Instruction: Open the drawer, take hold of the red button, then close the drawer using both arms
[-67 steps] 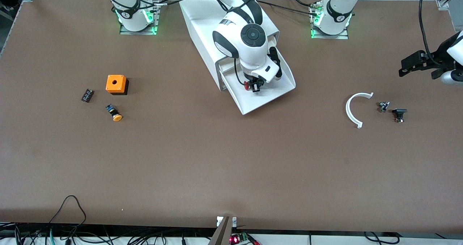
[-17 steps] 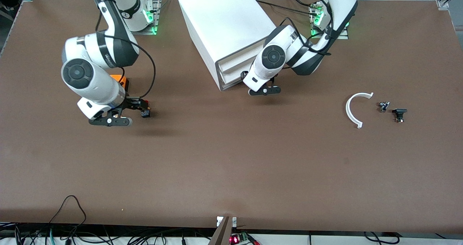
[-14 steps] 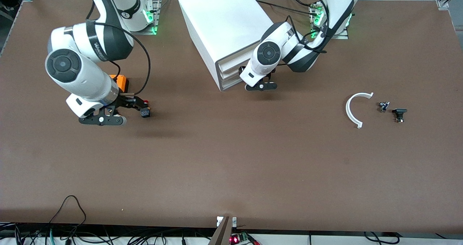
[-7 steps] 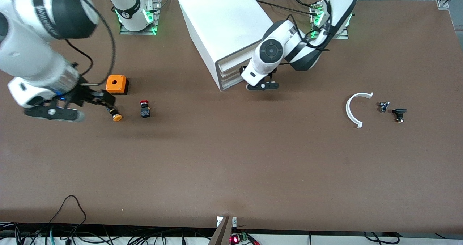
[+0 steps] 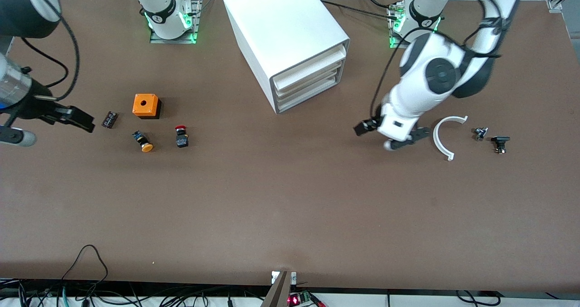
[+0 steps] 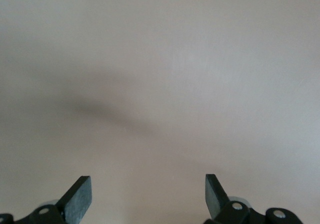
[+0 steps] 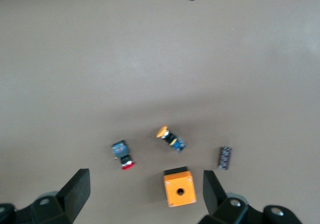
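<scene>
Lying beside yellow-capped button (image 5: 143, 142): red button (image 5: 181, 136); hanging spread, empty: right gripper (image 7: 142, 194), left gripper (image 6: 147, 196); drawer (image 5: 310, 76) sitting flush.

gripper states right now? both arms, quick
Left gripper: open, empty, over bare table.
Right gripper: open, empty, over the table's right-arm end.

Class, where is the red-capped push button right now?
The red-capped black push button lies on the brown table, beside the yellow-capped blue button, nearer the front camera than the orange box.
</scene>
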